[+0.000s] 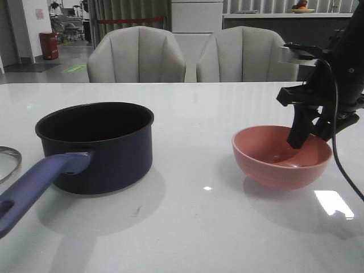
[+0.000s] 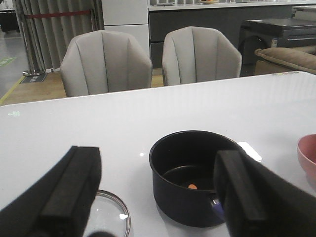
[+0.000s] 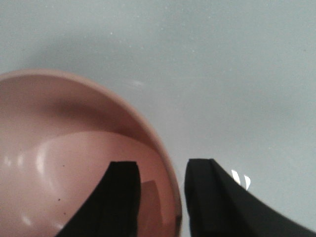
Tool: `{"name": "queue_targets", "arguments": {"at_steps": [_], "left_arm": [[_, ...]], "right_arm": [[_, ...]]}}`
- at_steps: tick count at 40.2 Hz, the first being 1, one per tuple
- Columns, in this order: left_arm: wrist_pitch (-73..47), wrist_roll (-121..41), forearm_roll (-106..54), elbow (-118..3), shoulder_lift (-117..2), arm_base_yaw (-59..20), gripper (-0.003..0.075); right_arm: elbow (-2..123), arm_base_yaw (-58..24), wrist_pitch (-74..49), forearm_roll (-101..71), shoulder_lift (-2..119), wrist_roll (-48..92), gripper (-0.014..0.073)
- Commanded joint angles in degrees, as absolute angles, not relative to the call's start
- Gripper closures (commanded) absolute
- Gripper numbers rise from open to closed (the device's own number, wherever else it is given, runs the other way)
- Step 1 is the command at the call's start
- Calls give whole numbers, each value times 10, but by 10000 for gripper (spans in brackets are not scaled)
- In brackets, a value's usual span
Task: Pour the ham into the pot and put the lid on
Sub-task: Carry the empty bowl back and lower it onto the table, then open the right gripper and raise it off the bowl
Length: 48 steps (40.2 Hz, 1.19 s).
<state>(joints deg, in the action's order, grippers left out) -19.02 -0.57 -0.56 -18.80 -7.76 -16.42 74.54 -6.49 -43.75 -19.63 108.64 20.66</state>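
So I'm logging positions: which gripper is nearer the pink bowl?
Right. The right gripper straddles the pink bowl rim; the left gripper hangs on the near side of the pot.

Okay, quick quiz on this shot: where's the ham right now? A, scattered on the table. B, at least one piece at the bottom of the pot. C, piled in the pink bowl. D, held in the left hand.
B: the left wrist view shows a small orange piece of ham on the black bottom of the pot, while the pink bowl looks empty where the right wrist view shows its inside.
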Motion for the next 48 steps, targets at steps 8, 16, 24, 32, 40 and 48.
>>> {"name": "queue_targets", "arguments": {"at_steps": [8, 16, 24, 32, 40, 48], "left_arm": [[-144, -7, -8, -203, -85, -170, 209], [-144, -7, -8, -203, -85, -170, 209], [-137, -7, -8, -203, -85, -170, 209], [-138, -7, -8, -203, -85, -170, 209], [-142, -7, -8, -203, -85, -170, 209], [-142, -7, -8, -203, -85, -170, 209]], "right_arm": [[763, -62, -469, -178, 973, 214, 234], [720, -62, -451, -177, 858, 214, 234], [580, -68, -288, -192, 715, 214, 234], [423, -149, -93, -195, 558, 214, 234], [300, -229, 19, -195, 422, 213, 234], [190, -255, 97, -199, 297, 213, 275]]}}
